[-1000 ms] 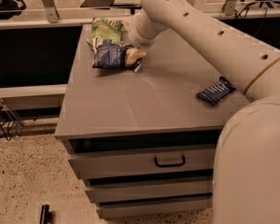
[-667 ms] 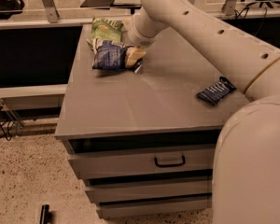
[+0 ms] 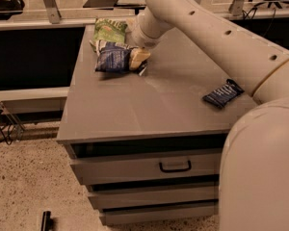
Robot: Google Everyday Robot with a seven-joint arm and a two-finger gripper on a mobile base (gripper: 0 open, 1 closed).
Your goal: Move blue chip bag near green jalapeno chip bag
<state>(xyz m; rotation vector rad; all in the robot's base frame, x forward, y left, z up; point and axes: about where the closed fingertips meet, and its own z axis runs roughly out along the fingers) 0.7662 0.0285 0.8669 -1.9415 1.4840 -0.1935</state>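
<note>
The blue chip bag, crinkled dark blue and white, lies at the far left of the grey cabinet top. The green jalapeno chip bag lies just behind it, and the two touch or nearly touch. My gripper is at the blue bag's right end, against the bag, with the wrist reaching down from the upper right. The arm hides part of the cabinet's far edge.
A small flat dark-blue snack-bar packet lies at the right of the cabinet top, next to my arm. The cabinet has drawers with a handle below. A rail and desks run behind; speckled floor is at the left.
</note>
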